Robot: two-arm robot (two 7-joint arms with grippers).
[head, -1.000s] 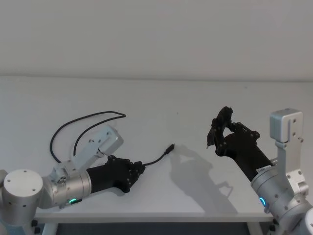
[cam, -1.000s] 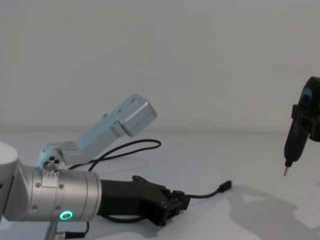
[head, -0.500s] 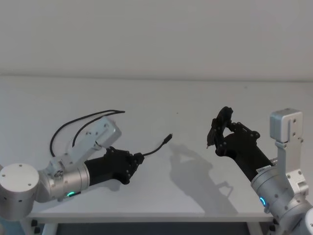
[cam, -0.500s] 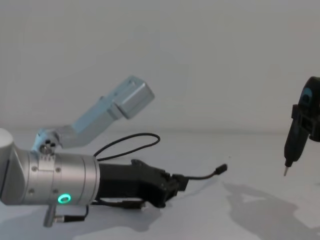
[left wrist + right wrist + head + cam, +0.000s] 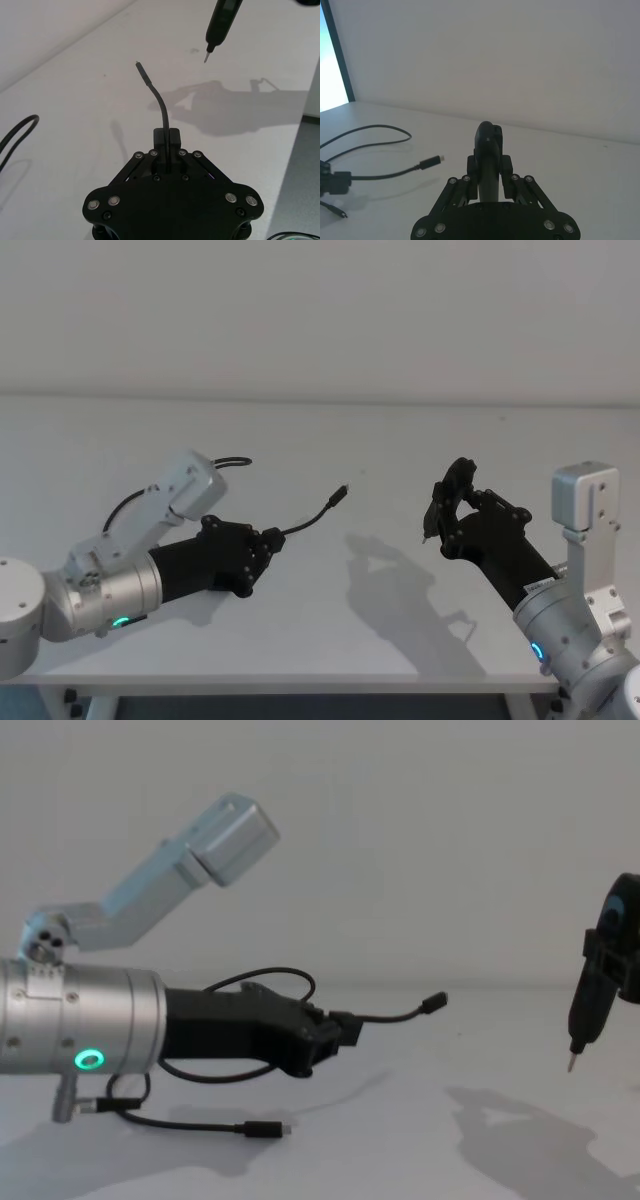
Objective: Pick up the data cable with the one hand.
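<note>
Chest view: angular black left gripper [image 5: 343,1028] clamped tight on the thin flexible data cable [image 5: 395,1017], its plug end arcing ahead of the fingertips, slack drooping beneath. Well aside, the right gripper [image 5: 489,169] pinches a slim pointed black tool [image 5: 588,1005].

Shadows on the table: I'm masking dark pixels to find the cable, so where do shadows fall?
Head view: a broad soft grey shadow on the table beside the right gripper and its pointed tool. Left wrist view: that shadow is darker, beyond the data cable held in the left gripper. Chest view: faint patches under both grippers.
</note>
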